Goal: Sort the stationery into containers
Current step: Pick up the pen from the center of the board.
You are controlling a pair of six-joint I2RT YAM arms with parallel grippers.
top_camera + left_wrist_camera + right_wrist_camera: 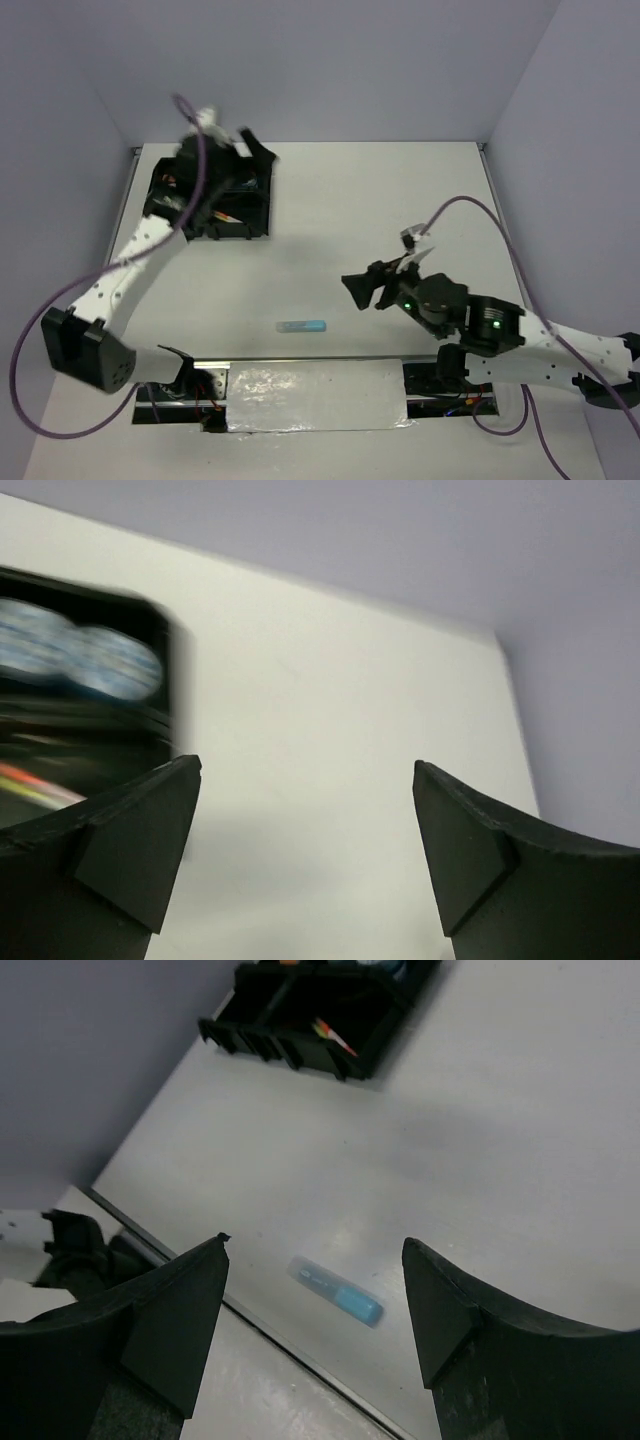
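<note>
White table (400, 200): blue highlighter (336, 1291) lies near the front edge, well apart from the tray (240, 232). Seen open and empty: left gripper (305, 780) by the tray, right gripper (315, 1245) to the right of the highlighter. Jaws should be squared across its barrel before descent.

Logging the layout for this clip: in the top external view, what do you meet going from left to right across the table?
black tray → blue highlighter → right gripper
</note>
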